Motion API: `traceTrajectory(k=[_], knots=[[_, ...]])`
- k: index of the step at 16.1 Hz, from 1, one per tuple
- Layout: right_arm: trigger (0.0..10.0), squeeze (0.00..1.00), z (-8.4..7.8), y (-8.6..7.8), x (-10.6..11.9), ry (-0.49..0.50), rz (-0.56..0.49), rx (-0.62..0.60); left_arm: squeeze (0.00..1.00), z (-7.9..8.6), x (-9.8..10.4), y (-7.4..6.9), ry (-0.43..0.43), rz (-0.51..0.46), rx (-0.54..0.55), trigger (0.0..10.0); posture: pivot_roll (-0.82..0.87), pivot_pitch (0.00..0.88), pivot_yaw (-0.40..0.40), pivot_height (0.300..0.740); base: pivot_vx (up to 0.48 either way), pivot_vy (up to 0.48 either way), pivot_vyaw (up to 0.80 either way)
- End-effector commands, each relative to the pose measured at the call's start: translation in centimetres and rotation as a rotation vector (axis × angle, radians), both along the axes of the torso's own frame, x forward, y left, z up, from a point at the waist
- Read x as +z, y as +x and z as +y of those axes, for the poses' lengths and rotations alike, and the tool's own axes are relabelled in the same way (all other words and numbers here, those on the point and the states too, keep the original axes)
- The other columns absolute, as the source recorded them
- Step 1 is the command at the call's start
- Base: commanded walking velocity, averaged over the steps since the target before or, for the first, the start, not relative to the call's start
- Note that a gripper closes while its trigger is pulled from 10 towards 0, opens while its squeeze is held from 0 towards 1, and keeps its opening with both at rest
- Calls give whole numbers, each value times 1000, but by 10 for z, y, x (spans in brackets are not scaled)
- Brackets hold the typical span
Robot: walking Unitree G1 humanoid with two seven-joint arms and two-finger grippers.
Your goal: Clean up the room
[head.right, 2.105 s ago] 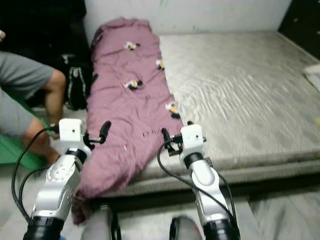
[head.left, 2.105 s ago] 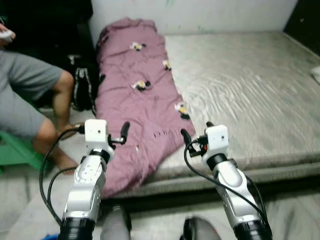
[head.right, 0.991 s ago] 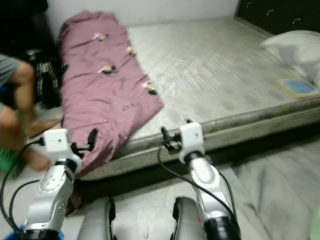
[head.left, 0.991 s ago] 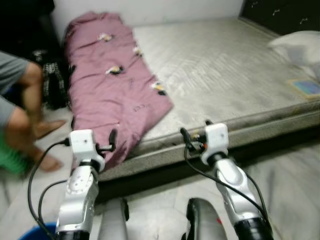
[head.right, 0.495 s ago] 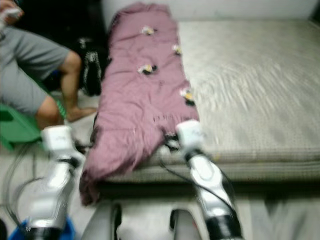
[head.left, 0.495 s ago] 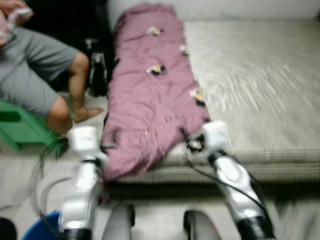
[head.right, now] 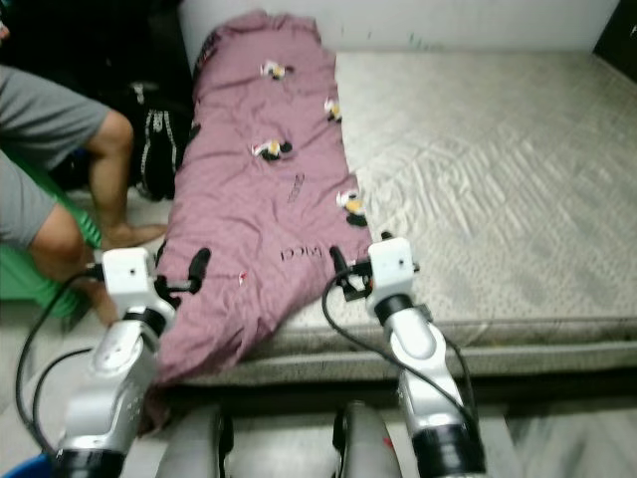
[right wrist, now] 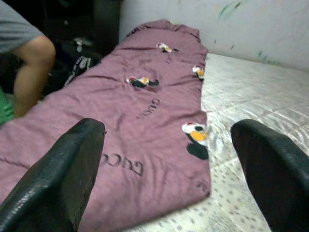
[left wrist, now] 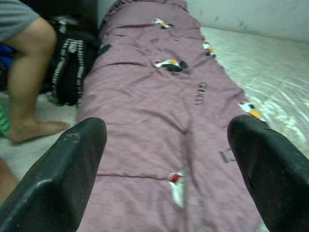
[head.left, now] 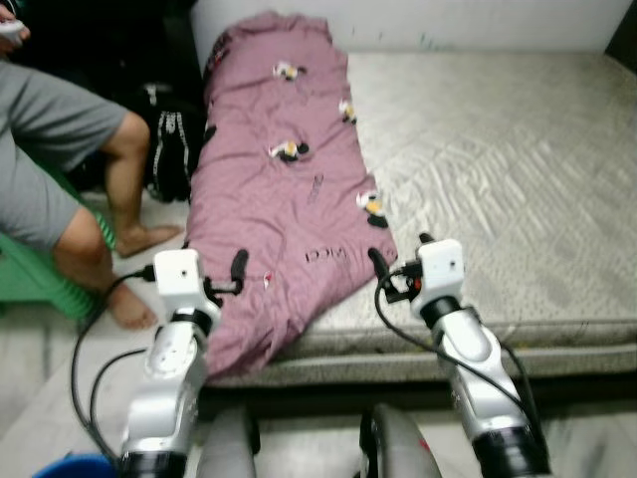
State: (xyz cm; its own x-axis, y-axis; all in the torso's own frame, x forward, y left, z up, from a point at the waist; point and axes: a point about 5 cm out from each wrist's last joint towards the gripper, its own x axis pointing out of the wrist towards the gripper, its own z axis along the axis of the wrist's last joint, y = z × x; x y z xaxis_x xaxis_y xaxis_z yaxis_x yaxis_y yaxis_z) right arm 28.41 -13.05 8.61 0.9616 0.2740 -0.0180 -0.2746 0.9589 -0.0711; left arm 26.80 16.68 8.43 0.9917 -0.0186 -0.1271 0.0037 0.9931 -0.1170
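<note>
Mauve fabric marks the blanket (head.left: pixel 289 209), which lies lengthwise along the left part of the bed (head.left: pixel 498 179); its near end drapes over the mattress edge toward the floor (head.left: pixel 40 349). Small duck-like patches and dark lettering are printed on it. The rest of the mattress carries a grey, wrinkled sheet.

Left pincer (left wrist: pixel 164 159): released, fingers spread wide, raised in front of the blanket's hanging near end and apart from it. Right pincer (right wrist: pixel 164 164): likewise released, fingers apart, held above the bed's near edge just beside the blanket's right corner (no contact visible).

A person (head.left: pixel 60 159) in grey clothing sits at the left on a green stool (head.left: pixel 35 284), bare feet on the floor. A black bag (head.left: pixel 169 149) with white striping stands between the person's leg and the bed.
</note>
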Motion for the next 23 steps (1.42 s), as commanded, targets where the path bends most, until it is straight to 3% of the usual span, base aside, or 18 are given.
traceTrajectory(k=[1, 7, 9, 15, 23], knots=[[10000, 0, 7, 1, 2, 13, -2, 19, 0, 5, -1, 0, 13, 16, 12, 10000, -15, 0, -7, 626, 0, 0, 0], [10000, 0, 7, 3, 1, 11, 3, 22, 0, 2, -2, 1, 27, 22, 3, 10000, -8, 0, -11, 621, 0, 0, 0], [10000, 0, 9, 3, 0, 6, 9, 41, 0, 6, -2, -2, 100, 39, 25, 10000, 12, 0, -20, 596, 0, 0, 0], [10000, 0, 15, 11, -1, 5, 25, 76, 0, 14, -5, -13, 101, 63, 59, 10000, 42, 7, -32, 531, 0, 0, 0], [10000, 0, 12, 14, -6, 1, 42, 65, 0, 29, -7, -18, 153, 113, 182, 10000, 40, 4, -28, 527, 0, 0, 0]])
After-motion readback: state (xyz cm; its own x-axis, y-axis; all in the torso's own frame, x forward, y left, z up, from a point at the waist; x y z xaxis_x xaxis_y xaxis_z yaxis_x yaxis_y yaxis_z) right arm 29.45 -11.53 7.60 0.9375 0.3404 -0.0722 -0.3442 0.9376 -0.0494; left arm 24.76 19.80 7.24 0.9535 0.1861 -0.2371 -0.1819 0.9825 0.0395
